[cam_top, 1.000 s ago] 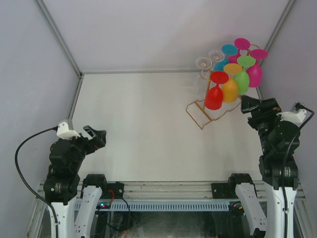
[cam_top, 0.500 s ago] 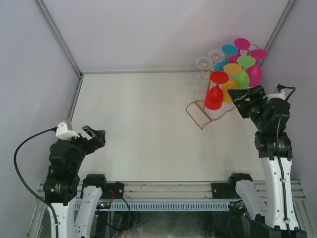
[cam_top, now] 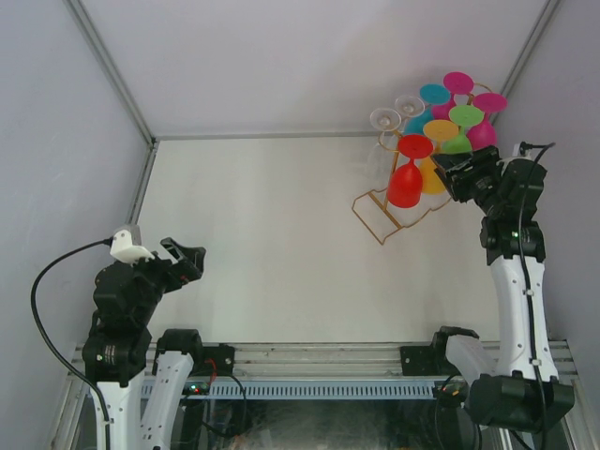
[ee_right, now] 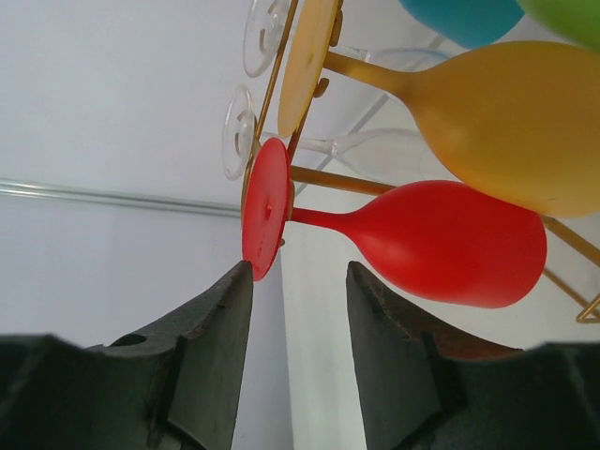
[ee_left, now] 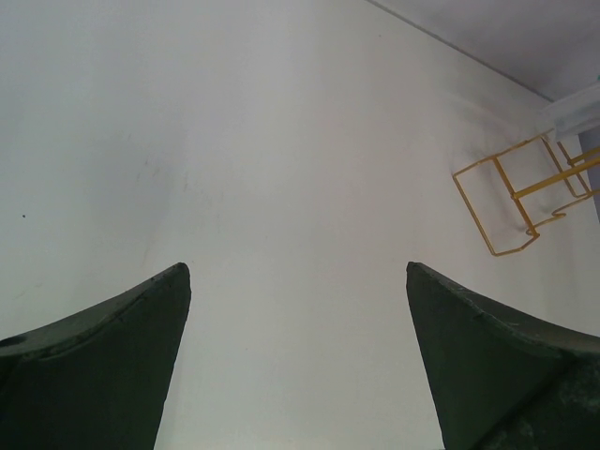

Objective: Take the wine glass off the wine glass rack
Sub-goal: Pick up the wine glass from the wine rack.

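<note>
Right-wrist and overhead views of the wine glass rack [cam_top: 380, 212], a thin gold wire frame with a rectangular base and a slanted stem carrying curled loop arms. Several coloured glasses are hung upside down on the rack. The red wine glass [ee_right: 450, 244] is held in the lowest arm, with its foot caught behind the wire and its bowl pointing down towards the rack's base. An orange glass [ee_right: 506, 122] is hung just above it, and two clear glasses [ee_right: 238, 131] are seen on the rack's far side. The right pincer [ee_right: 298, 272] is brought just beside the rack, below the red glass's stem. Its fingers are set apart with a moderate gap and nothing is clamped between them. The stem and foot lie just beyond the fingertips, apparently untouched. The left pincer [ee_left: 296, 270] is held wide apart and empty, well away from the rack, over the bare counter [cam_top: 262, 244]. The red glass is judged to be light, rigid and smooth-walled, and so likely slippery and possibly breakable. Whether it is glass or plastic cannot be told. The narrow stem between foot and bowl is judged the best place to be gripped, since the bowl is too broad and rounded. A light rack of this kind may be dragged or tipped if the foot is snagged on the loop.
</note>
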Robot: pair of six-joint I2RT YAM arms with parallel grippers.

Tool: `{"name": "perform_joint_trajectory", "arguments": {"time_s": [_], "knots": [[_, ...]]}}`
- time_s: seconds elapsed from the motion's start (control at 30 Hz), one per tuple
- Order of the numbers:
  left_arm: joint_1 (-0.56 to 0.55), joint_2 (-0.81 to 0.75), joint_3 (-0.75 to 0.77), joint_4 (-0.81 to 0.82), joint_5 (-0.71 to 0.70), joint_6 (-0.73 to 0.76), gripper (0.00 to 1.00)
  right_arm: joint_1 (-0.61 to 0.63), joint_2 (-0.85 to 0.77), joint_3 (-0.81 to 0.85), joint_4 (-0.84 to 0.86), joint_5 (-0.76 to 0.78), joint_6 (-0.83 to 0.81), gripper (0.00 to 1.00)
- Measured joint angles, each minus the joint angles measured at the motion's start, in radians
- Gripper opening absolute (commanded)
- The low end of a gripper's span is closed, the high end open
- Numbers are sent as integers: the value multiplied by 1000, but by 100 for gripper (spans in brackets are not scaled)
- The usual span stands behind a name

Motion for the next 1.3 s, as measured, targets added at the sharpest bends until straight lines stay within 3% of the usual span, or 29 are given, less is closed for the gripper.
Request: {"name": "perform_joint_trajectory", "arguments": {"time_s": [0.6, 0.7, 0.93, 1.07, 1.3], "knots": [[0, 5, 3, 0, 10, 1, 100, -3, 111, 37, 48, -54, 12, 27], [0, 5, 3, 0, 10, 1, 100, -3, 122, 55, 48, -51, 10, 19], [0, 6, 3, 0, 14, 1, 100, -3, 150, 69, 55, -61, 8, 19], [0, 6, 3, 0, 15, 1, 100, -3, 161, 76, 56, -64, 10, 13], [0, 6, 3, 0, 17, 1, 100, -3, 165, 80, 57, -71, 11, 14]]}}
